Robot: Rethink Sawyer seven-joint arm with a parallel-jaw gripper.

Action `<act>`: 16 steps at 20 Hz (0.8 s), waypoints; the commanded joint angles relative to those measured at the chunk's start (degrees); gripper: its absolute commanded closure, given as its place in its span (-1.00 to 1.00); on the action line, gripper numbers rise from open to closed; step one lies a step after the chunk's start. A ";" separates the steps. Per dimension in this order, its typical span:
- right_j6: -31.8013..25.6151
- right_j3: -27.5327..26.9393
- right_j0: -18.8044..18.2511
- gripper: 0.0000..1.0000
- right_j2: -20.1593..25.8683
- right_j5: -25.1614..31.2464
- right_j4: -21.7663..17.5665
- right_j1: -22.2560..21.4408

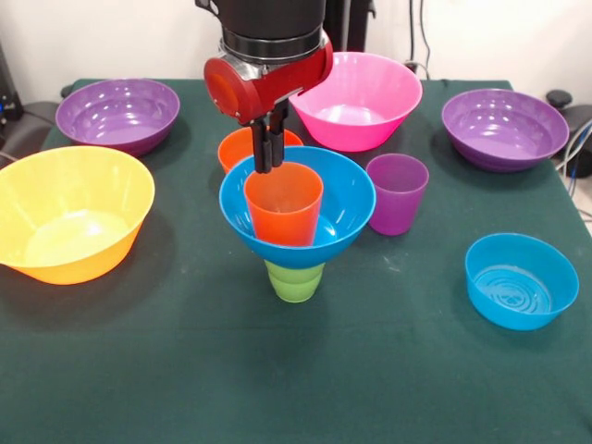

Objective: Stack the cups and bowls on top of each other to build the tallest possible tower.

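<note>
The tower stands mid-table: a green cup (296,280) carries the medium blue bowl (344,208), and an orange cup (283,208) sits upright inside that bowl. My gripper (266,166) comes down from above, its fingers close together and pinching the orange cup's far rim. Just behind the tower, partly hidden by the gripper, sits a small orange bowl (235,148). A purple cup (398,192) stands on the table to the right of the tower.
A large yellow-orange bowl (69,213) sits at the left, and a small blue bowl (521,280) at the right front. A pink bowl (363,97) is at the back centre. Purple bowls rest at the back left (117,113) and back right (504,128).
</note>
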 commanded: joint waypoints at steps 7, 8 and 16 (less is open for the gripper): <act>-9.21 4.04 1.27 1.00 0.51 1.97 -3.71 3.85; -9.35 3.98 1.33 1.00 0.30 1.81 -4.19 4.17; -9.51 4.18 1.26 1.00 0.50 1.23 -4.49 4.64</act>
